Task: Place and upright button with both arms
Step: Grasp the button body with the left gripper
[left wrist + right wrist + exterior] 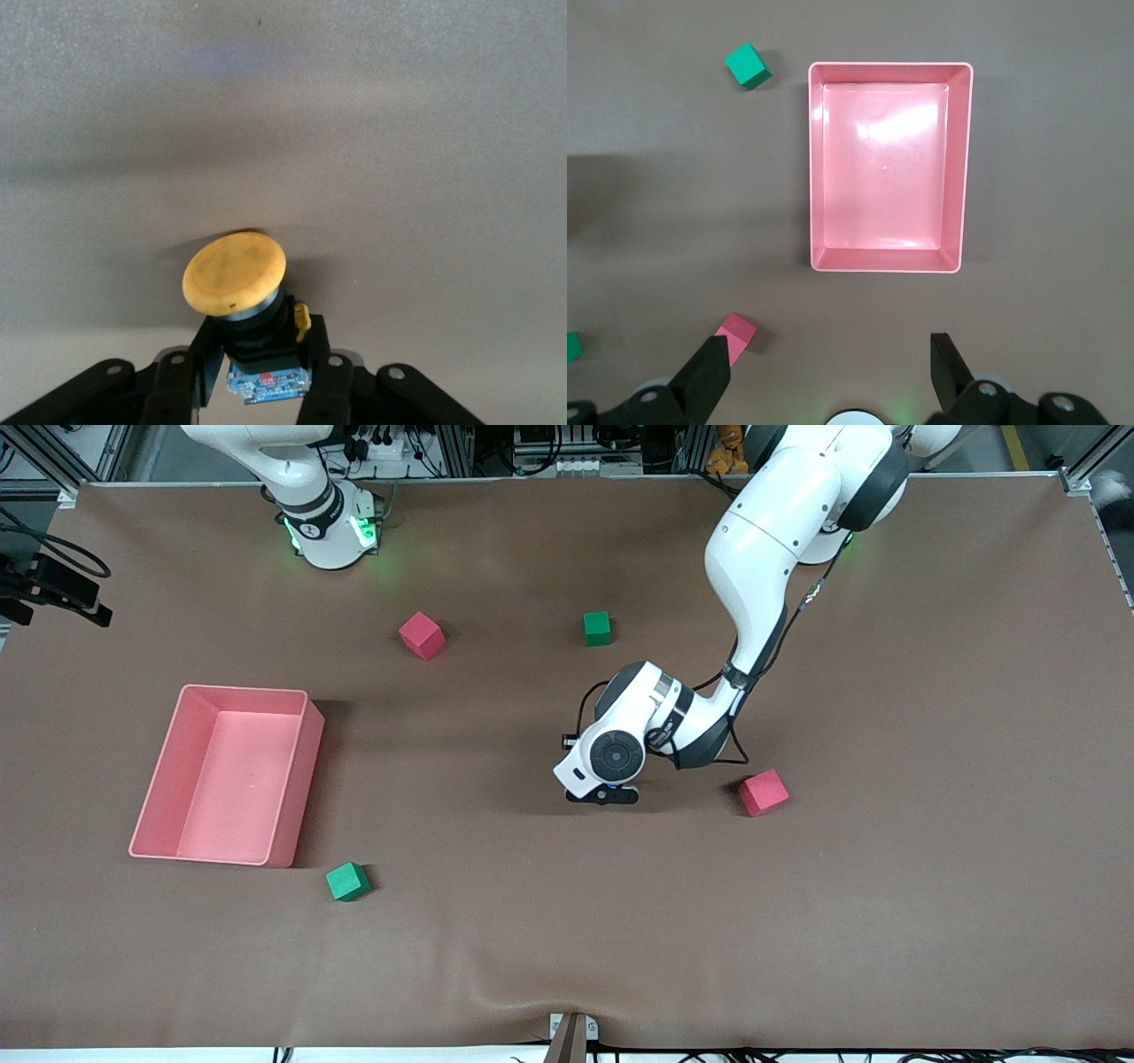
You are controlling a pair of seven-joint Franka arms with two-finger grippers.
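The button [235, 274] has a round orange-yellow cap on a black body with a small blue board at its base. My left gripper [261, 350] is shut on the black body, one finger [199, 359] on each side, with the cap pointing away from the hand and close over the brown mat. In the front view the left gripper [602, 794] is low over the middle of the table, and its wrist hides the button. My right gripper [833, 350] is open and empty, high over the table near its own base, and waits.
A pink bin [301, 788] stands toward the right arm's end and also shows in the right wrist view [886, 264]. Red cubes [422, 634] [763, 792] and green cubes [597, 628] [347, 881] lie scattered. One red cube is beside the left gripper.
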